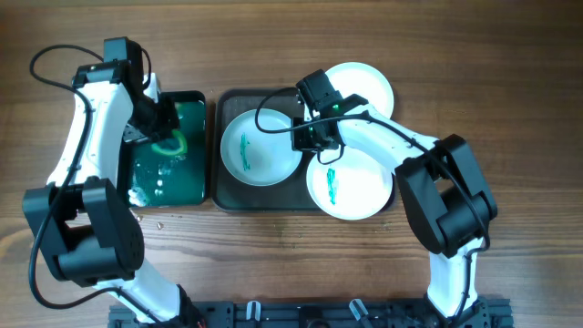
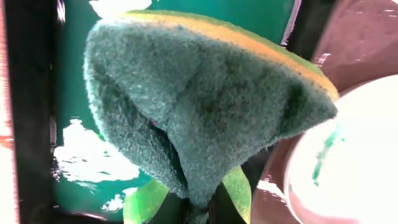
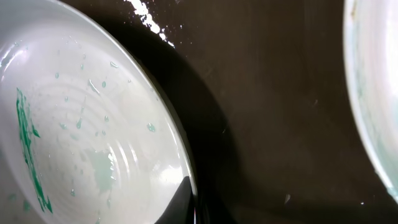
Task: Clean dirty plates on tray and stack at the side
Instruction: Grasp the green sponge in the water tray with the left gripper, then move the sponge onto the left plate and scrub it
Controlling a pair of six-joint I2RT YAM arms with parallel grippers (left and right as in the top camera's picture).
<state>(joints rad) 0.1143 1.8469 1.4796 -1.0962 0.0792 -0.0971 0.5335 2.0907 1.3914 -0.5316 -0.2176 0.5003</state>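
A white plate with a green smear lies in the dark tray. My right gripper sits at its right rim. In the right wrist view, one finger lies inside the wet plate at its rim, shut on it. My left gripper is over the green water basin, shut on a green and yellow sponge pinched between its dark fingers. A second smeared plate rests at the tray's lower right. A clean white plate lies at the upper right.
The basin holds green soapy water with foam. The left wrist view shows the smeared plate beside the basin. Another plate's edge shows at the right of the right wrist view. Small crumbs lie on the wooden table below the basin.
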